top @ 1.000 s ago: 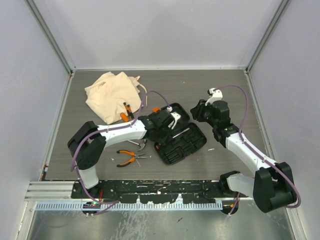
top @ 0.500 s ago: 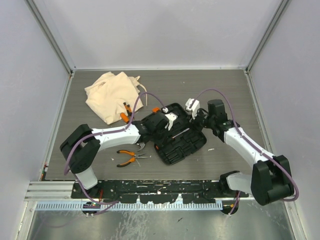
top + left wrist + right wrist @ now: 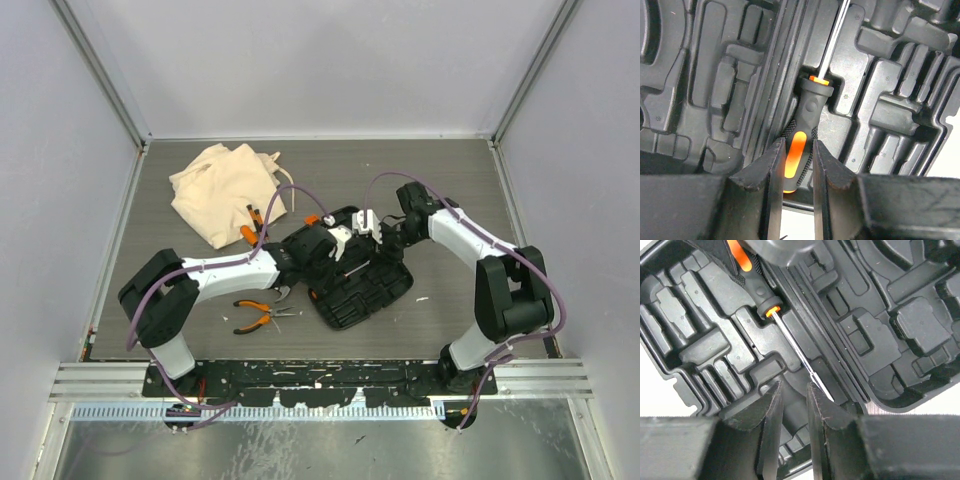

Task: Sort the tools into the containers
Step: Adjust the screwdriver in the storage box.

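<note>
Screwdriver [image 3: 808,112] lies in the open tool case [image 3: 880,120], long axis running along the ridge between the two halves. Can't tell if it's fully seated in a slot. Handle end points at your left pincer [image 3: 798,146], which is clamped across the orange-and-black grip. The shaft points away from it. Right pincer [image 3: 793,385] hangs over the shaft tip, jaws narrow with nothing between them, tip just beside one finger. Left is the nearer one, so I'd seat and release from there.

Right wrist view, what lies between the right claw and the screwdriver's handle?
Only that screwdriver's steel shaft, stretching from the handle toward the right claw's tips, over the tool case's moulded black tray; the right wrist view shows it.
</note>
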`<state>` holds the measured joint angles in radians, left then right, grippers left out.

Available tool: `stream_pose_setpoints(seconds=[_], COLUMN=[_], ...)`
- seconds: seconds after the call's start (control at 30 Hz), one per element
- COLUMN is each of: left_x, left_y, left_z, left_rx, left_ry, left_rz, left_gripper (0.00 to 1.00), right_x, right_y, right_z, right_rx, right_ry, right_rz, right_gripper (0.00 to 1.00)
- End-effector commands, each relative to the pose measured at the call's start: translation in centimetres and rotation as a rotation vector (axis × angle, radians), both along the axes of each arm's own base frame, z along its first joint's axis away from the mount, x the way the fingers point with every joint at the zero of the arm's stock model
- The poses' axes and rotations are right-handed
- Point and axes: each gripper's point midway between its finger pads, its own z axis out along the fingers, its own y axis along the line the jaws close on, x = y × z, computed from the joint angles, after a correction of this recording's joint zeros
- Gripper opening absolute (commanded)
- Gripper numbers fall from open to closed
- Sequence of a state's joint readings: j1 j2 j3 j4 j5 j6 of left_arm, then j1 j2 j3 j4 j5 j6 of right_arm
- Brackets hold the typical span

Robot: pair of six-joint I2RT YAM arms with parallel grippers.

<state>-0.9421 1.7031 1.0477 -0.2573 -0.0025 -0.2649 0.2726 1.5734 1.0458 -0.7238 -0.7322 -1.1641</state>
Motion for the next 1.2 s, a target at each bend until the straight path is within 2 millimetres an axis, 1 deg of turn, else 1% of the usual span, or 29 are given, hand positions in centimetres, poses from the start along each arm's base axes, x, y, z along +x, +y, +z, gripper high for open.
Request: stream_pose_setpoints(seconds=[0.0,0.17,0.23,0.3,0.4,0.5,0.53,0.6,0.67,0.7,0.73,0.83,0.87,0.93,0.97,1.0,1.03,1.07,1.1,1.13,1.17], left_x=[-3.3,-3.5,-3.5,-3.6,-3.5,-3.5,-3.5,-3.5,-3.5,-3.5,-3.5,-3.4,-3.4,-3.3,-3.3,-3.3,-3.2,-3.3,-3.3,-3.2,-3.2], left_y=[3.6,3.7,3.6,3.5,3.5,3.5,3.5,3.5,3.4,3.4,3.4,3.3,3.3,3.2,3.3,3.3,3.3,3.3,3.3,3.2,3.3], left_z=[-3.7,-3.9,-3.9,-3.9,-3.8,-3.8,-3.8,-3.9,-3.9,-3.9,-3.9,-3.8,-3.8,-3.7,-3.7,-3.7,-3.7,-3.7,-3.7,-3.7,-3.8], left_rx=[0.147,0.142,0.139,0.139,0.140,0.142,0.143,0.145,0.145,0.146,0.146,0.147,0.148,0.149,0.151,0.153,0.152,0.152,0.155,0.154,0.157], left_ry=[0.138,0.146,0.148,0.149,0.148,0.148,0.148,0.150,0.152,0.151,0.152,0.155,0.153,0.150,0.150,0.151,0.151,0.151,0.151,0.152,0.154], left_rz=[-0.010,-0.010,-0.012,-0.015,-0.016,-0.018,-0.020,-0.020,-0.020,-0.021,-0.019,-0.019,-0.019,-0.017,-0.016,-0.015,-0.015,-0.016,-0.016,-0.015,-0.014], left_gripper=[0.20,0.20,0.20,0.20,0.20,0.20,0.20,0.20,0.20,0.20,0.20,0.20,0.20,0.20,0.20,0.20,0.20,0.20,0.20,0.19,0.19], right_x=[0.8,1.9,2.5,3.1,3.4,4.2,4.9,6.8,8.2,8.9,9.0,8.3,8.0,7.7,7.4,7.3,7.1,6.6,6.1,5.9,5.7], right_y=[0.2,-0.2,-0.3,-0.3,-0.3,-0.1,-0.2,-0.8,-2.1,-2.9,-3.3,-4.0,-4.5,-4.7,-4.7,-5.3,-6.6,-7.2,-7.2,-6.7,-6.7], right_z=[0.8,-0.1,-0.1,0.1,0.6,1.4,1.7,2.6,3.2,3.8,4.2,4.8,4.9,5.4,5.7,6.0,6.3,6.5,6.8,7.1,7.5], right_rx=[0.018,0.018,0.029,0.040,0.066,0.103,0.114,0.137,0.139,0.137,0.129,0.090,0.084,0.128,0.148,0.147,0.126,0.121,0.128,0.140,0.148], right_ry=[-0.053,-0.026,-0.005,0.010,0.031,0.039,0.045,0.074,0.126,0.154,0.202,0.348,0.375,0.399,0.393,0.356,0.288,0.259,0.237,0.215,0.188], right_rz=[0.081,0.059,0.016,-0.025,-0.085,-0.231,-0.324,-0.580,-0.851,-0.983,-1.073,-1.264,-1.335,-1.433,-1.482,-1.558,-1.674,-1.775,-1.831,-1.833,-1.845], right_gripper=[0.31,0.29,0.29,0.28,0.24,0.21,0.21,0.19,0.16,0.16,0.15,0.16,0.17,0.16,0.16,0.16,0.19,0.21,0.22,0.24,0.25])
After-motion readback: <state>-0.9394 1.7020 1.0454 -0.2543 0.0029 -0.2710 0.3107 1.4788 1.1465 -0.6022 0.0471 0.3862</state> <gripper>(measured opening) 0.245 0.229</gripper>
